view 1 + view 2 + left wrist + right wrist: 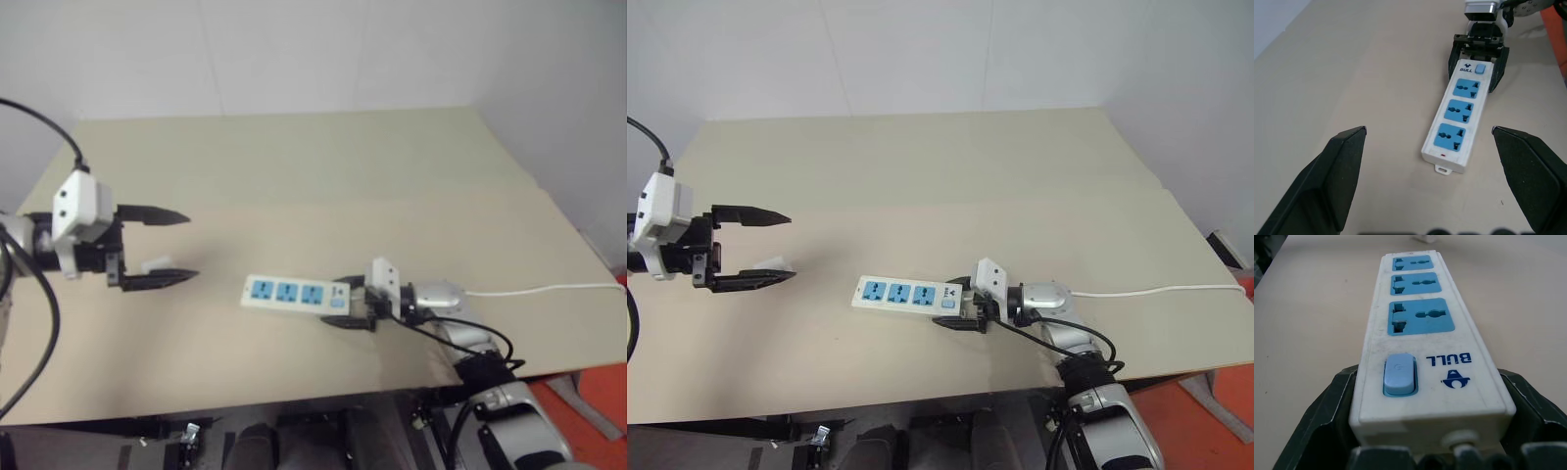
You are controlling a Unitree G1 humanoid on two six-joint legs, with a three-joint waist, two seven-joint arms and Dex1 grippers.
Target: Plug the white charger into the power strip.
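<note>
The power strip (pixel 294 293) lies flat near the table's front edge, a white bar with three blue sockets facing up. My right gripper (pixel 349 305) is shut on its switch end, and the black fingers (pixel 1327 406) press against both long sides. The white charger (pixel 157 263) is a small white piece on the table to the left of the strip, beside the lower finger of my left gripper (pixel 191 247). That gripper hovers open with nothing between its fingers (pixel 1337 171), pointing toward the strip's free end (pixel 1444 169).
A thin white cord (pixel 549 289) runs from the strip's switch end to the table's right edge. The beige table (pixel 323 176) stretches back to a white wall. Its front edge lies close below the strip.
</note>
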